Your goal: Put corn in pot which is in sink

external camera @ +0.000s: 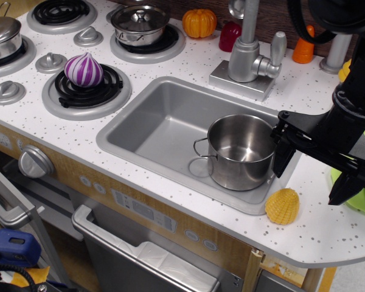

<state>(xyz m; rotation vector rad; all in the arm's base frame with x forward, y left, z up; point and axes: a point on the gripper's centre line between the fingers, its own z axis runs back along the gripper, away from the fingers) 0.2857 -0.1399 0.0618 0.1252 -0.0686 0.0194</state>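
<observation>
Hand (310, 173) beside pot (241, 152), corn (282, 206) outside.

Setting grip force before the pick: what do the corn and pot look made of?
Corn: likely plastic or rubber, matte yellow-orange with a fine bumpy kernel texture and no glare. Pot: looks like polished stainless steel, with mirror-like reflections on its walls and thin wire loop handles.

Open counter (328, 234) around corn (282, 206).
</observation>
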